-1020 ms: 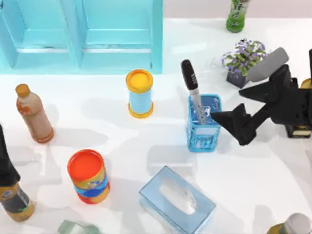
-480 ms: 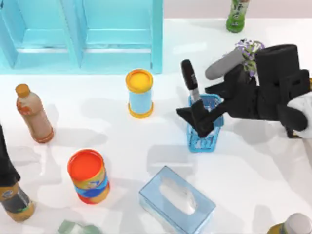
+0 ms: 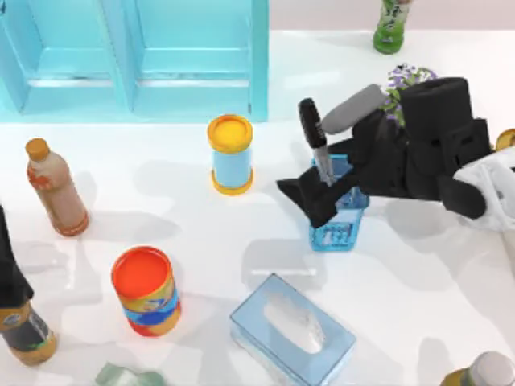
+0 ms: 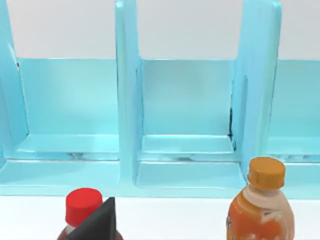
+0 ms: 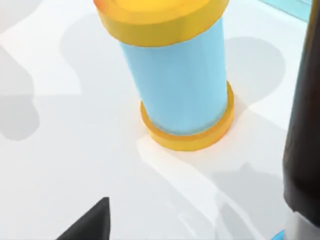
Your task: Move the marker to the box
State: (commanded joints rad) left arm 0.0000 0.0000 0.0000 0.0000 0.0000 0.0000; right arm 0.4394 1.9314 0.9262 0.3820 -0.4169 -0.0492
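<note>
at the worktop's (image 3: 201,233) left edge the left claw (image 4: 97,225) sits parked, its fingers' state impossible to tell. further right, the marker (image 3: 315,141) stands tilted in the blue holder (image 3: 338,221), between the right claw's (image 3: 322,193) spread fingers, not yet pinched. closing off-centre could tip marker and holder toward the yellow-lidded can (image 3: 231,154) just beyond.

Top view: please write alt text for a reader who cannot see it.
The right gripper reaches around the black-capped marker standing in a small blue mesh holder right of the table's centre. A yellow-lidded blue canister, an orange-lidded can, a tissue box and bottles stand around, with a turquoise shelf unit behind.
</note>
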